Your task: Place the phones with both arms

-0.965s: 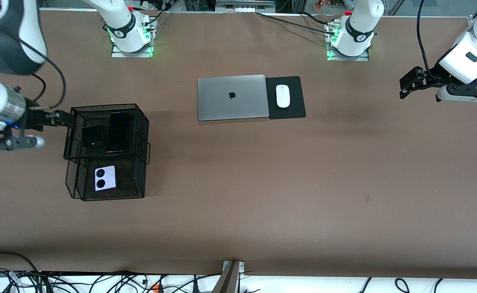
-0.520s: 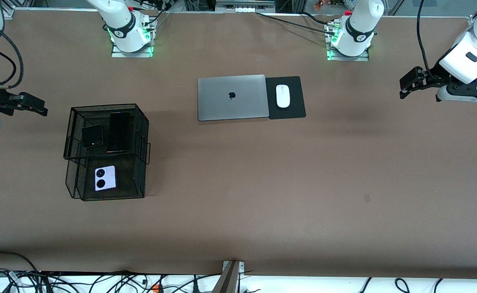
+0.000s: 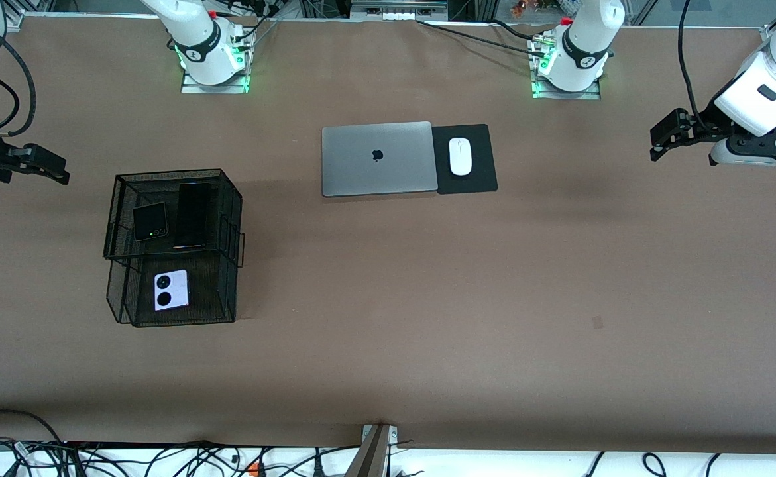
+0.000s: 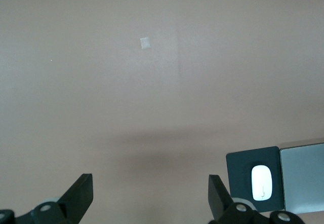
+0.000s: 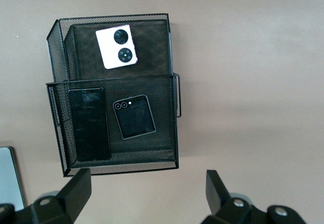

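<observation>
Even overhead light, soft shadows

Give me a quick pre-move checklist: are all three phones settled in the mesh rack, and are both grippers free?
1. Black flip phone lies flat on the mesh rack's upper tier: ok.
2. Slab phone lies beside it on the same tier: ok.
3. Lilac-white flip phone lies on the lower tier, nearer the front camera: ok.
4. Right gripper is open, empty, off the rack toward the right arm's end: ok.
5. Left gripper is open, empty, waiting over bare table: ok.
6. Laptop and mouse are apart from both grippers: ok.
</observation>
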{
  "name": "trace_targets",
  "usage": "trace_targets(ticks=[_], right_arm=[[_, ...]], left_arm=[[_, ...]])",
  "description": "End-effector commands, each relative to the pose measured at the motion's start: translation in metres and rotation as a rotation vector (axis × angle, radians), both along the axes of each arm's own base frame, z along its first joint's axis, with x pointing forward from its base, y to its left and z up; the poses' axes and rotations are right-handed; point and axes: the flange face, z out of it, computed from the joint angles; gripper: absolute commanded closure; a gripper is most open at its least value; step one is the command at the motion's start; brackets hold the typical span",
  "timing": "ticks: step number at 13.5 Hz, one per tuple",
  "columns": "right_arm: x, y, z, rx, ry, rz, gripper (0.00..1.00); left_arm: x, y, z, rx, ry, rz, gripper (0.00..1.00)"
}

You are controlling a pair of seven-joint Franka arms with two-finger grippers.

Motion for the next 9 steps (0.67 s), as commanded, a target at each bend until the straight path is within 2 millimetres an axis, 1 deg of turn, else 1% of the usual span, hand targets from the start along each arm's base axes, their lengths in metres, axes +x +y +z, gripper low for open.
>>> trace_targets(ticks=[1,9], right_arm=[[-0.0082,-0.0005,0.0120,-0.011,0.017,-0.007,0.00],[-0.0078,0.0008,0.0106,0.000,0.022,-0.020,0.00]], left_arm=[[-0.0004,0.0005,0.0038,-0.021,0.005,0.001,0.00],[-0.0004,0.0005,0.0038,-0.021,0.005,0.001,0.00]])
